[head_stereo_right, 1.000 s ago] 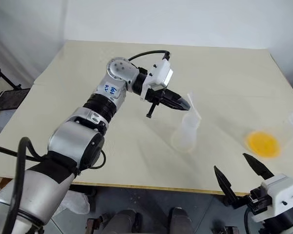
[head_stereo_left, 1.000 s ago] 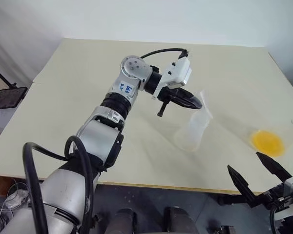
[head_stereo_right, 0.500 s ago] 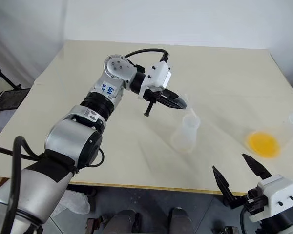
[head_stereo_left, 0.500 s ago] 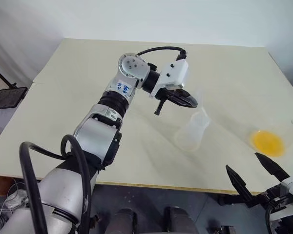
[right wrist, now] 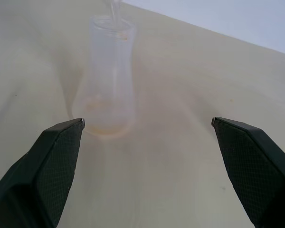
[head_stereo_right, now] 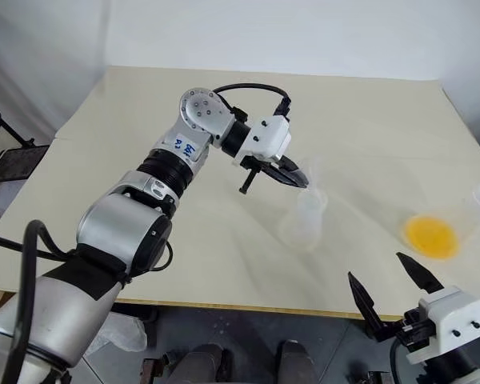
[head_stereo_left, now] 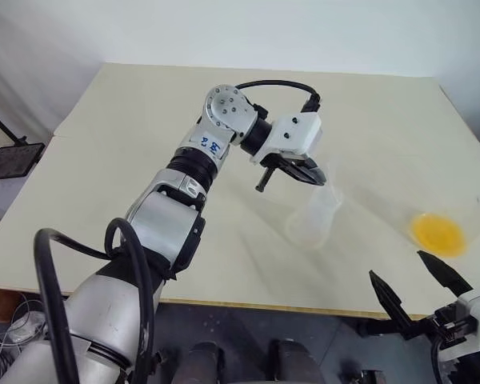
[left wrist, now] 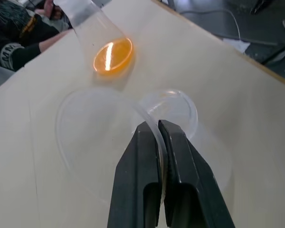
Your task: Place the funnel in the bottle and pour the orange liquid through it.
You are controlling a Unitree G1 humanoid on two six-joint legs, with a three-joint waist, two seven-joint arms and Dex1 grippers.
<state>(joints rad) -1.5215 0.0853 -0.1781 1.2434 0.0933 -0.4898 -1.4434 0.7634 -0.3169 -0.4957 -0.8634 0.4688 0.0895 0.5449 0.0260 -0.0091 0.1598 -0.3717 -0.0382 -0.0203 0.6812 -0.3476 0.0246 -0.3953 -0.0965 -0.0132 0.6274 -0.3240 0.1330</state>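
Funnel (left wrist: pixel 99 137), clear plastic, pinched by its rim in the left tool (left wrist: pixel 160 124), held just above the mouth of the bottle (head_stereo_left: pixel 314 216). Left tool's two black fingers (left wrist: pixel 180 156) closed tight on the thin rim, wide cone tilted out to one side. Left arm stretched forward over the bench (head_stereo_left: pixel 144 120), elbow bent, wrist turned so the tool points toward the robot's right and slants down at the bottle. Bottle upright near bench centre, wide base on the surface, narrow mouth up; whether the funnel stem is inside the mouth or only over it, cannot tell. Orange liquid (head_stereo_left: pixel 438 232) sits as a round pool in the bottom of a tall clear container, on the bench right of the bottle, well apart from it. Right tool (head_stereo_left: pixel 416 284) low at the near bench edge, right side, fingers spread wide, holding nothing, pointing level toward the bottle. Right wrist view looks straight at the bottle (right wrist: pixel 108 85) between the open fingers (right wrist: pixel 52 161). Person's dark sleeve (left wrist: pixel 19 42) at the far bench edge in the left wrist view.
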